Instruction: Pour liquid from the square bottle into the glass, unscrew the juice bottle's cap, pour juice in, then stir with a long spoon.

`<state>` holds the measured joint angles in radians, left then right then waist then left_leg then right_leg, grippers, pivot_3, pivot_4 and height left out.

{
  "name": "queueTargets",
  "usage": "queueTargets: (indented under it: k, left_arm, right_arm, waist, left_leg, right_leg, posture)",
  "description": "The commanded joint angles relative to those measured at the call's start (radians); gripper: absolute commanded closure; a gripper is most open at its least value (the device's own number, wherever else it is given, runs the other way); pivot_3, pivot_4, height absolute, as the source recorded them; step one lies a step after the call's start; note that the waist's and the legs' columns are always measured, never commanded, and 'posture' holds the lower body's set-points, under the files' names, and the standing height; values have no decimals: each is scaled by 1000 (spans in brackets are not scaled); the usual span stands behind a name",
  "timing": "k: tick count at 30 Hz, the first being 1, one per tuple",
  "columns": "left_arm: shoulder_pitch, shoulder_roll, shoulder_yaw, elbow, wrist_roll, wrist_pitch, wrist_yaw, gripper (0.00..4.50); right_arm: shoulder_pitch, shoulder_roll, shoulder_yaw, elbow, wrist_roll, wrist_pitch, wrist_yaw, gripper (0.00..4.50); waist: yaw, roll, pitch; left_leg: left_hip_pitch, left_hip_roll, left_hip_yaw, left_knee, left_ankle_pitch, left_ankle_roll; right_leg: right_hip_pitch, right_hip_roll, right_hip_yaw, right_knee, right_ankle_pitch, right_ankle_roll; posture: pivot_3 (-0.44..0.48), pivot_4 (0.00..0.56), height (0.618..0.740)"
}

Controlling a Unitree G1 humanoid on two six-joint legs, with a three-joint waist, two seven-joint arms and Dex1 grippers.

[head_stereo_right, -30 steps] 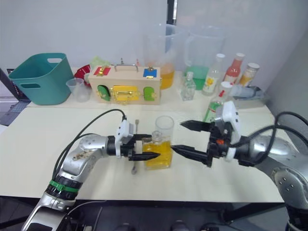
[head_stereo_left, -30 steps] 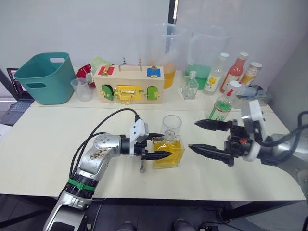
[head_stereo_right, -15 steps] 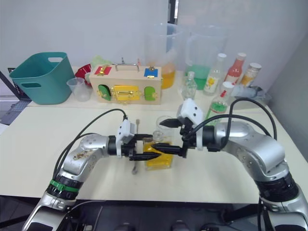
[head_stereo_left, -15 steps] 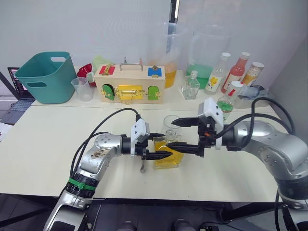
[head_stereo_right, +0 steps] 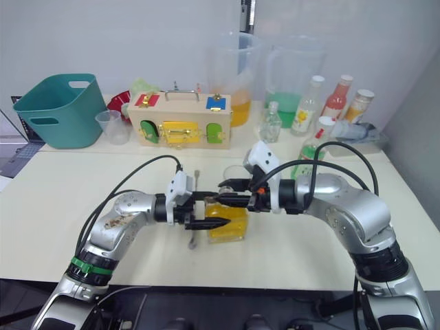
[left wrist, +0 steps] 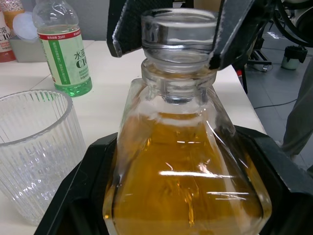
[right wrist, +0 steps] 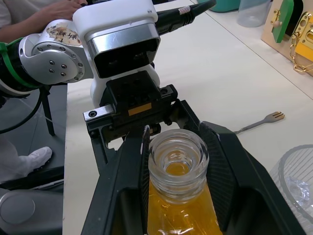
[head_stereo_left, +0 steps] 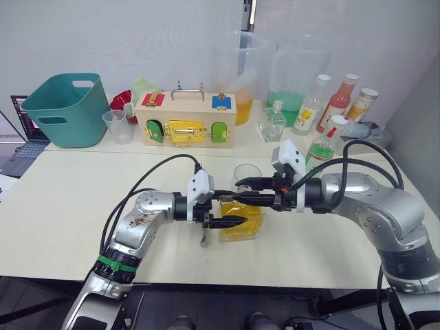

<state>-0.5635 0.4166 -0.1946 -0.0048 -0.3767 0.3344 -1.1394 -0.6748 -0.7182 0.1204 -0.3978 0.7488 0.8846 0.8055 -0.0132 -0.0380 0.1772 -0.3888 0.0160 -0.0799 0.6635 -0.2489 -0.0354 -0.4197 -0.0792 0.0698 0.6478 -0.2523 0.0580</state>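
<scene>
Both arms are reaching inward: left gripper (head_stereo_left: 230, 210) fingers clamping the square bottle (head_stereo_left: 240, 218), right gripper (head_stereo_left: 242, 190) fingers pinching its neck, the glass (head_stereo_left: 246, 175) just behind.

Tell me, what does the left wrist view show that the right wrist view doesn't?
Left wrist view: the juice bottle standing on the table, and the square bottle side-on, its yellow-filled body between the left tool's fingers.

Right wrist view: the square bottle's mouth from above, the spoon's forked end lying on the table, a wooden box and a person's hand.

Both: the square bottle with the right tool's fingers either side of its neck, and the glass beside it.
</scene>
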Motion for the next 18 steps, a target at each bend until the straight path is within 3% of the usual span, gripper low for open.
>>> queueTargets:
  k: [1,18]
  left_arm:
    - [-4,-2,-3,-30,-7,7,2,1704]
    - [10,31,-43,-39,1,89,-19,1704]
  right_arm:
    - [-12,7,-34,-10,-14,-44,24,3433]
    - [-119,36,-139,-30,105,-7,85,3433]
  waist:
    - [0,0,0]
    - [-5,3,0]
  left_leg:
    - [0,0,0,0,0,0]
    - [-1,0,0,0,0,0]
  right_leg:
    - [0,0,0,0,0,0]
    - [-2,0,0,1,0,0]
  posture:
    - [0,150,740]
    - [0,150,740]
